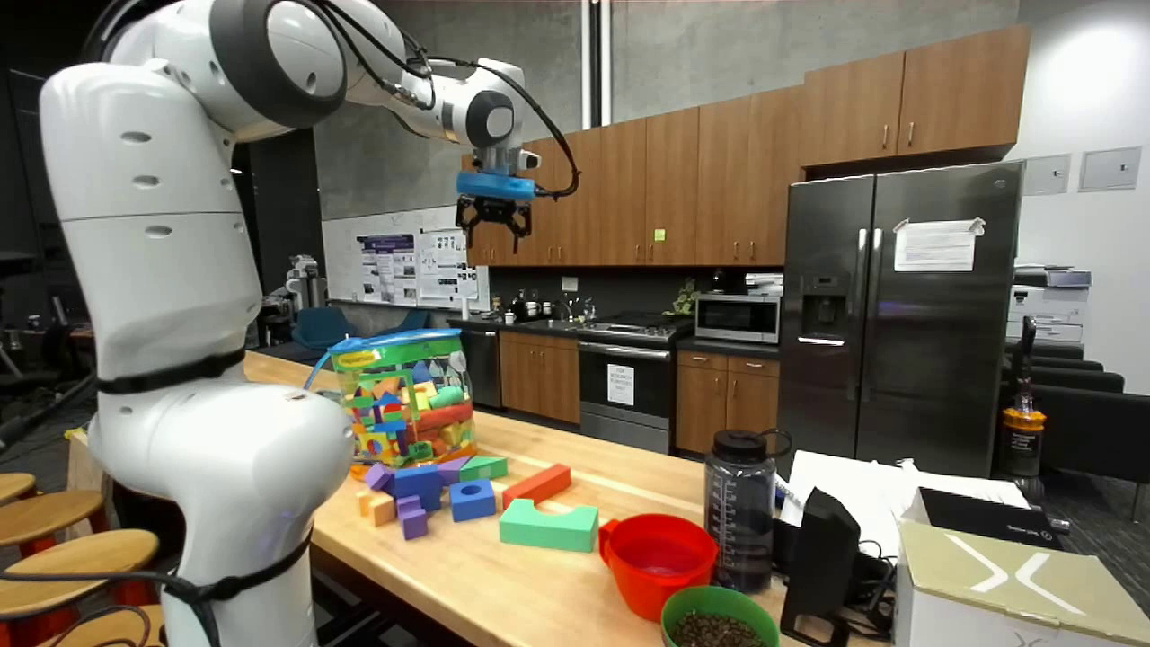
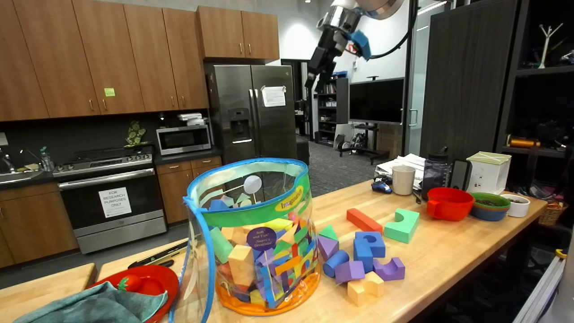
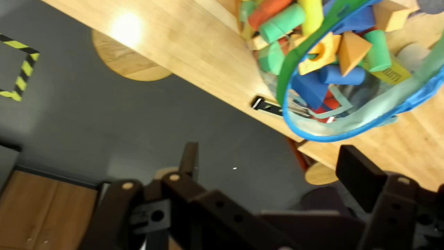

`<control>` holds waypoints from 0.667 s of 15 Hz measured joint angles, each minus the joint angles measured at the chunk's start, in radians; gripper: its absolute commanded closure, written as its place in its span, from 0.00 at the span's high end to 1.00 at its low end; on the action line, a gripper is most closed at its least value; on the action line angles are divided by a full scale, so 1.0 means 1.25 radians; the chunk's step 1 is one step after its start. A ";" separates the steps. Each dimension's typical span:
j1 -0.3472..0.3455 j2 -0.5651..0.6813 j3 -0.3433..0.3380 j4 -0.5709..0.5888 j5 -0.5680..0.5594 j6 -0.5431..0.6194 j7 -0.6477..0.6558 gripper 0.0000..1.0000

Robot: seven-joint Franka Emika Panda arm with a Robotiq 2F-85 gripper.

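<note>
Wrist view sets the clear toy bag [image 3: 329, 138], mouth unzipped and packed with building blocks [image 3: 352, 50], up and to the right of the widely parted fingers [image 3: 360, 177], with dark floor [image 3: 239, 149] behind the gap. So the gripper [image 1: 493, 241] is unloaded, hanging high and touching nothing. Both exterior views show the bag standing on the wooden table [image 2: 439, 251] and, loose nearby, a red bar [image 1: 537, 484], a mint-green arch [image 1: 548, 530] and a blue holed block [image 1: 472, 509]. How far the fingers sit from the bag's rim I can't fairly judge. I'd call the step a free hover, no grasp begun; picking up any block from here would call for a long descent, clear of that rim, jaws squared to its sides.
</note>
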 measured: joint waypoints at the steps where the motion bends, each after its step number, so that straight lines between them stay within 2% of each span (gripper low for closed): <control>1: 0.011 0.012 0.018 -0.006 0.033 0.001 -0.016 1.00; 4: 0.033 0.042 0.065 -0.036 0.097 0.003 -0.058 1.00; 7: 0.038 0.068 0.098 -0.058 0.104 0.008 -0.087 1.00; 10: 0.037 0.087 0.108 -0.064 0.101 0.020 -0.115 1.00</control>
